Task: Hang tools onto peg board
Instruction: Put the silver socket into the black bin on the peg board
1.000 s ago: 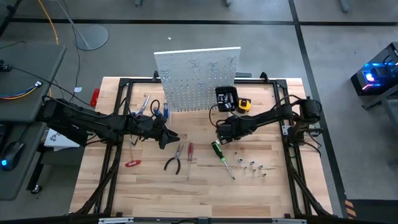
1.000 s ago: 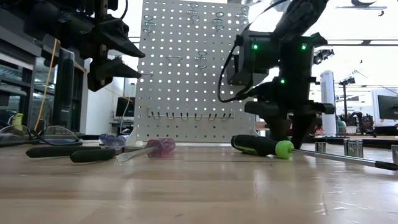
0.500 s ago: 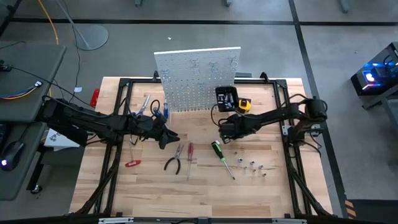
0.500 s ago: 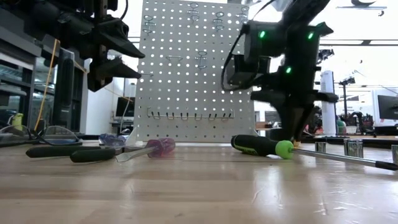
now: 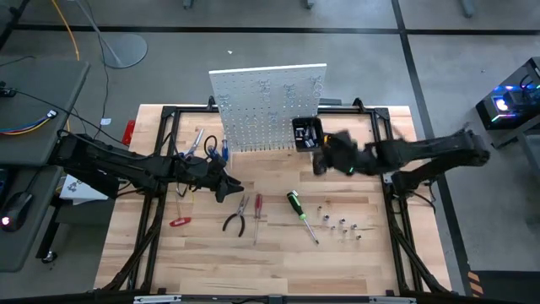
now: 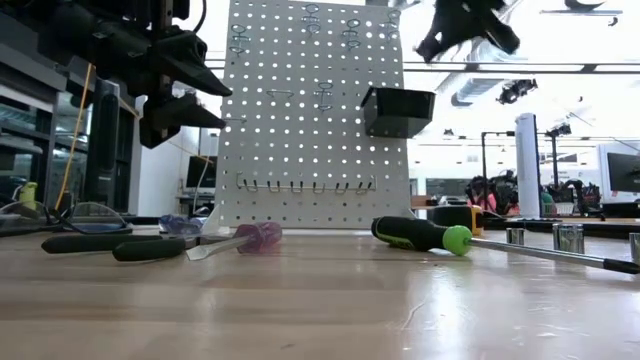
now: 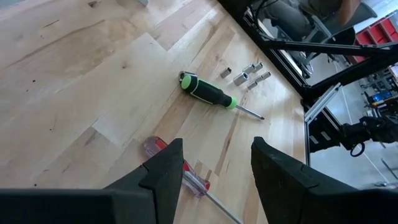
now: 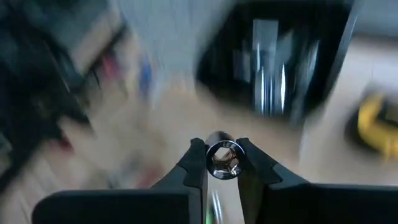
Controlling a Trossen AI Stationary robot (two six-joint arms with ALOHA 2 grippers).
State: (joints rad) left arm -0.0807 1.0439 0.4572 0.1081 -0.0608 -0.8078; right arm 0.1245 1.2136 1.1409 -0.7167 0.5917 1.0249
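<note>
Wooden tabletop [image 5: 270, 245] fills mid-frame; peg board [image 5: 266, 105] stands upper centre. Right gripper [image 8: 222, 163] pinches a metal socket [image 8: 220, 157] near black bin [image 5: 305, 133]. Left gripper [image 5: 226, 184] hovers open; tools [image 5: 249, 211] lie centre.

White peg board [image 5: 267, 105] dotted with rows of holes, upper centre; black bin [image 5: 305, 133] on it. Pale wood tabletop [image 5: 354, 253]. Green-black screwdriver [image 5: 295, 205], red screwdriver [image 5: 258, 204], yellow tape measure [image 8: 378, 130], silver socket [image 8: 219, 157].
</note>
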